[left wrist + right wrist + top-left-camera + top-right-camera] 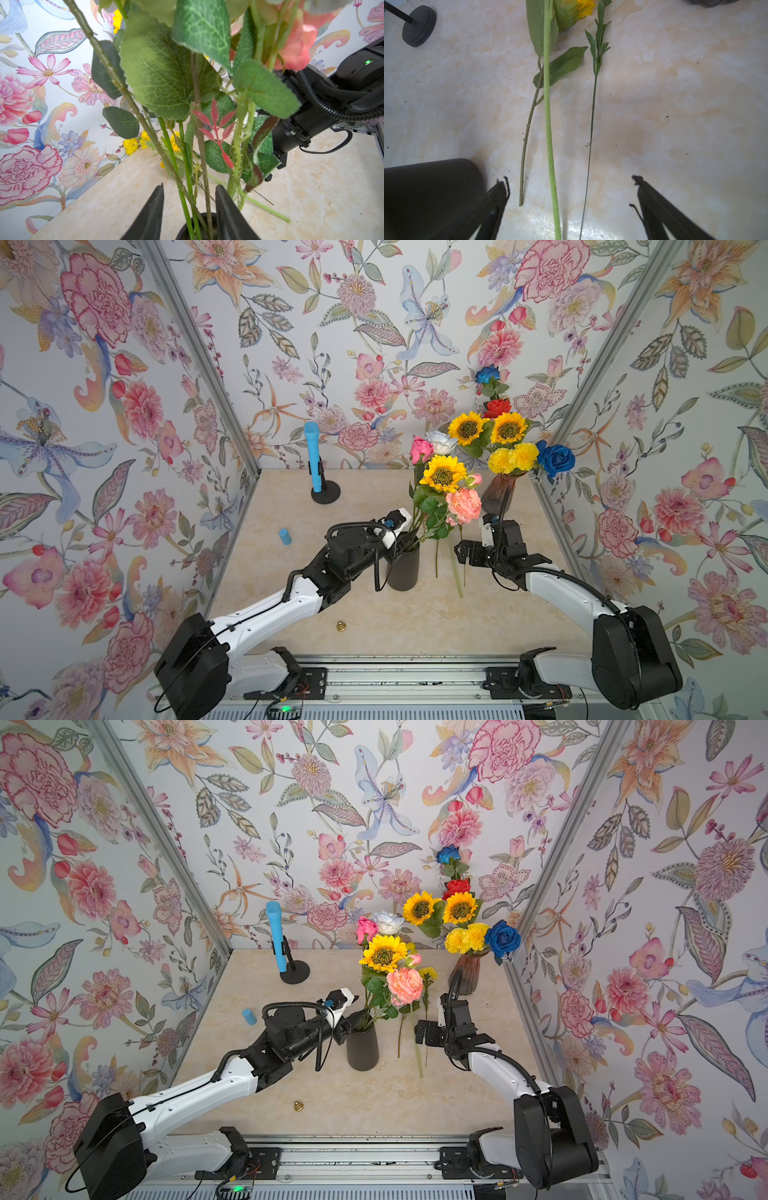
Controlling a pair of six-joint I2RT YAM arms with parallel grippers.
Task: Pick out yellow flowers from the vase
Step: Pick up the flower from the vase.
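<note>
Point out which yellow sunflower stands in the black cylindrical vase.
The front yellow sunflower beside the peach rose; the two sunflowers behind stand in the brown glass vase.

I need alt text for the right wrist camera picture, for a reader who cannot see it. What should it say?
The open right gripper hangs above three green flower stems lying side by side on the pale marbled table, one ending in a yellow flower head. A black cylindrical vase stands beside them.

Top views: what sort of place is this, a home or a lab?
Probably a staged robot test booth, not a home: floral-papered panels in aluminium framing, a left arm and right arm mounted on a metal rail, and a marble-look tabletop.
</note>
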